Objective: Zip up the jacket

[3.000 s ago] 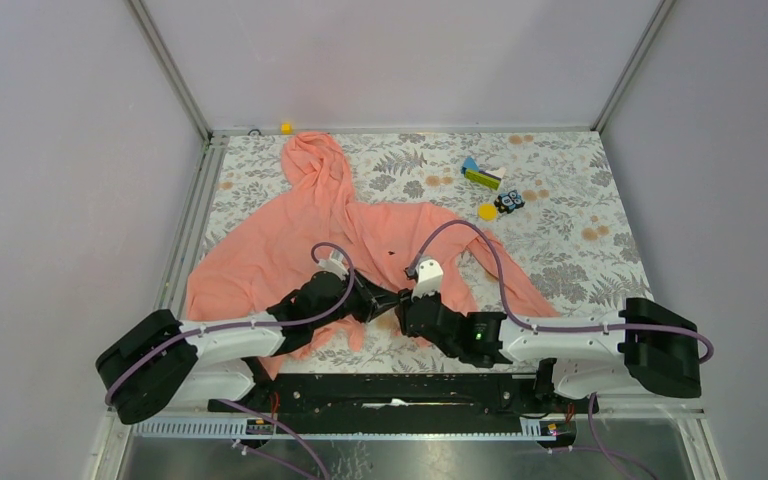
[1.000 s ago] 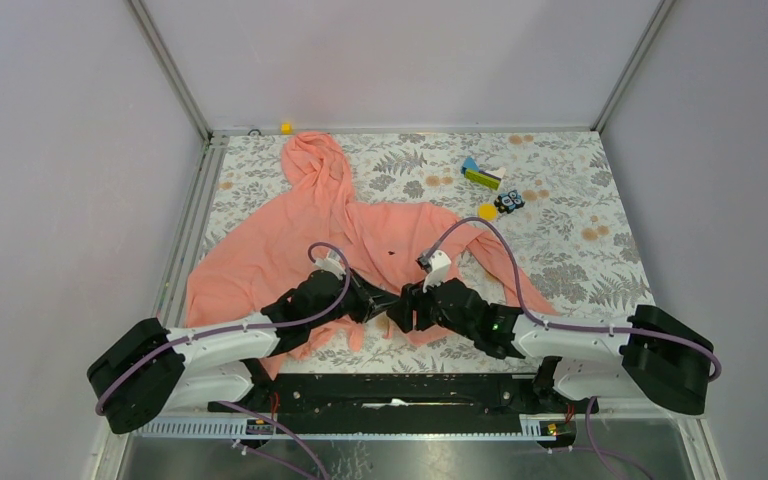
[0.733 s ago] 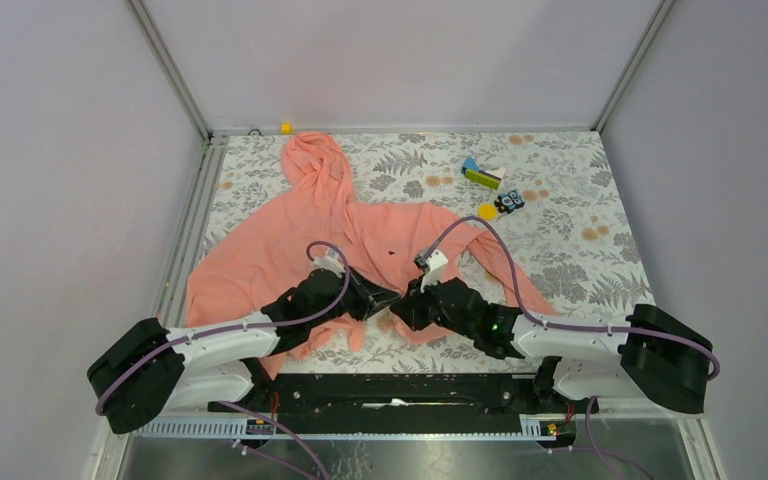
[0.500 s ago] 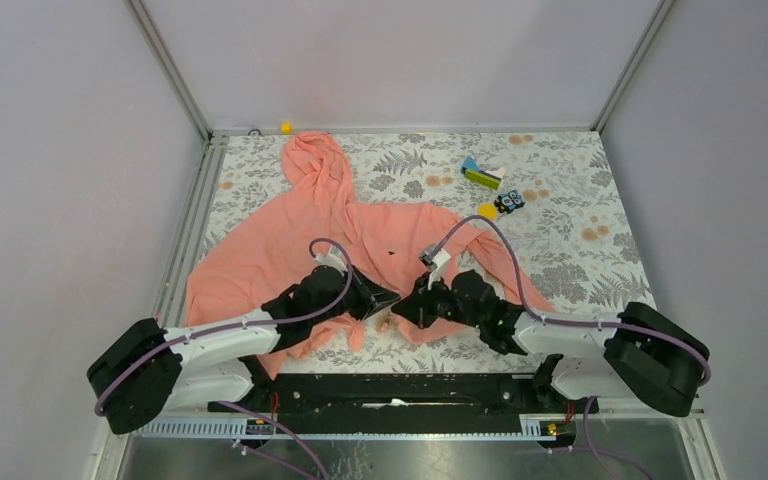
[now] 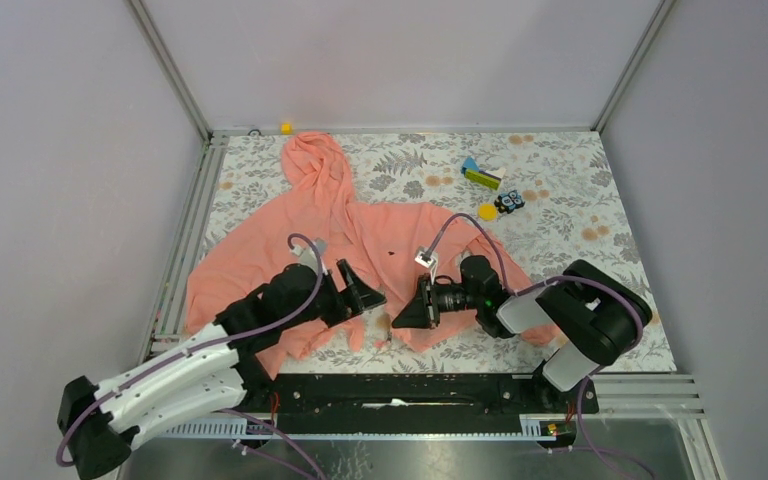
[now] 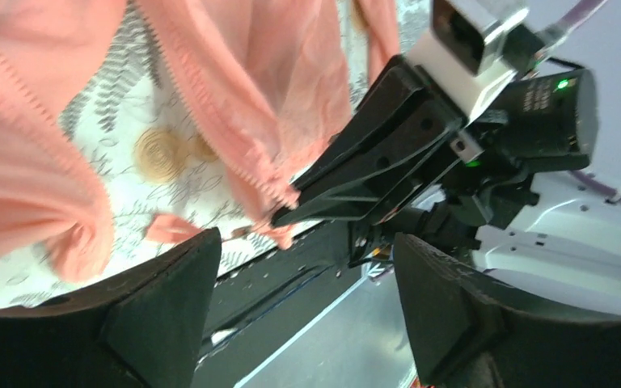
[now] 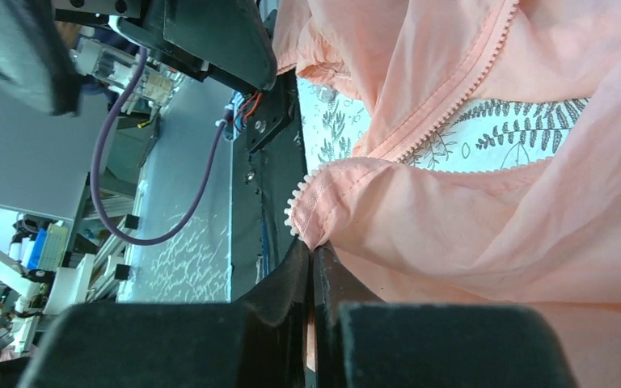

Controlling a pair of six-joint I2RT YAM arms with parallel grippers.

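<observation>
The salmon-pink jacket (image 5: 290,240) lies spread on the patterned table, hood toward the back and front unzipped. My right gripper (image 5: 400,320) is shut on the bottom corner of one front edge, and its zipper teeth (image 7: 297,212) stick out just past the closed fingertips (image 7: 311,257). My left gripper (image 5: 365,294) stands open just left of it, above the other front edge. In the left wrist view nothing lies between the spread fingers (image 6: 162,315), and the right gripper (image 6: 285,215) pinches the toothed edge of the jacket (image 6: 291,89).
A green and blue block (image 5: 481,175), a yellow disc (image 5: 487,211) and a small dark object (image 5: 508,201) lie at the back right. A tiny yellow cube (image 5: 286,127) sits at the back edge. The black base rail (image 5: 400,388) runs just below the jacket's hem.
My left gripper has let go of the jacket, opened and drawn back to the left. My right gripper has closed on the jacket's bottom zipper corner, and its arm has swung round.
</observation>
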